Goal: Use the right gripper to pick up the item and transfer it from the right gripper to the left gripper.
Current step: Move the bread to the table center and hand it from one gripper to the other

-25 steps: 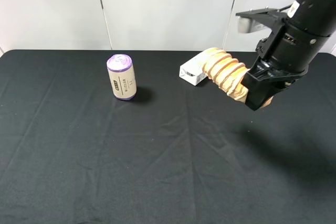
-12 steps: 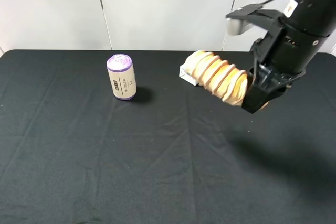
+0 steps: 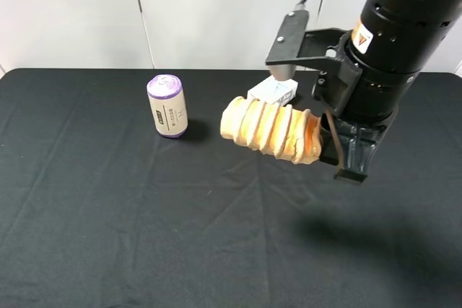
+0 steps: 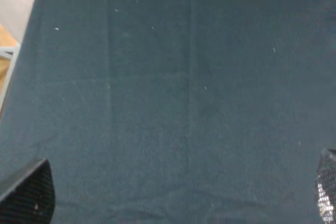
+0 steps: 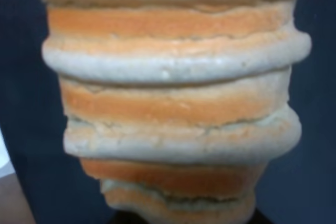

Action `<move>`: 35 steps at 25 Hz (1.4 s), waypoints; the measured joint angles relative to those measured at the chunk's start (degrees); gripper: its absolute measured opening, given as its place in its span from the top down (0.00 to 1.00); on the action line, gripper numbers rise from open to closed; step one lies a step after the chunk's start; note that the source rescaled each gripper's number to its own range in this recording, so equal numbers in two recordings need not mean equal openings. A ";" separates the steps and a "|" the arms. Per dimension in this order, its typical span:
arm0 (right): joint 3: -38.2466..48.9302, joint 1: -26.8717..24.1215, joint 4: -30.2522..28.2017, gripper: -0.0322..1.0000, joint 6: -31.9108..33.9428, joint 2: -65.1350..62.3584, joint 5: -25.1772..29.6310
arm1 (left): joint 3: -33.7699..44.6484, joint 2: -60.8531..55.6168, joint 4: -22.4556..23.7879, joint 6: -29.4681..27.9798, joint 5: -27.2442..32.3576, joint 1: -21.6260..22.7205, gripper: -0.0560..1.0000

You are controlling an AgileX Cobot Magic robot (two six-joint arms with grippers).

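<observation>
Logged the right gripper (image 3: 328,146) clenched on one end of the item (image 3: 268,129), held clear above the desk (image 3: 144,236), over its far half and right of the middle, roughly level, free end toward the left edge. Found the left gripper (image 4: 177,195) released, fingers (image 4: 29,192) spread wide over bare cloth. Noted a purple-capped roll (image 3: 167,106) upright near the far edge and a white carton (image 3: 273,91) behind the item.

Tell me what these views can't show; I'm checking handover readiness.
Right gripper: contact with the ridged loaf hidden behind the loaf in the high view; loaf fills the right wrist view.
Left gripper: outside the high view; left wrist view cuts off all but two tips.
White carton: partly behind the loaf; print too small.
</observation>
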 joint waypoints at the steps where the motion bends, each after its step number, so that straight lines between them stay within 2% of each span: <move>1: 0.00 0.45 -0.22 0.94 -0.25 0.00 -0.41 | -1.01 2.18 -1.07 1.00 0.17 0.00 0.01; 4: 0.00 0.68 -0.34 0.94 -0.50 0.00 -0.70 | -2.80 7.34 -5.64 2.03 0.04 -1.62 0.01; 11: 0.00 0.68 -0.39 0.94 -0.50 0.00 -2.02 | -3.28 16.96 -12.00 3.11 -0.87 -12.65 0.02; 17: 0.00 0.68 1.67 0.94 -0.96 0.00 -1.67 | -3.28 26.66 -15.77 5.14 -7.42 -20.26 0.02; 20: 0.00 0.68 2.35 0.95 -1.02 0.00 -1.35 | -3.28 31.17 -21.77 9.27 -11.86 -22.11 0.02; 26: 0.00 0.68 4.05 0.95 -1.81 0.00 -1.15 | -3.28 39.60 -36.28 20.13 -17.22 -22.57 0.02; 32: -0.20 0.68 6.94 0.95 -2.40 0.00 -0.94 | -3.28 45.95 -51.98 31.93 -19.27 -22.57 0.02; 35: -2.32 0.68 9.52 0.95 -2.52 0.00 -0.06 | -3.28 48.11 -57.58 35.42 -20.67 -22.57 0.02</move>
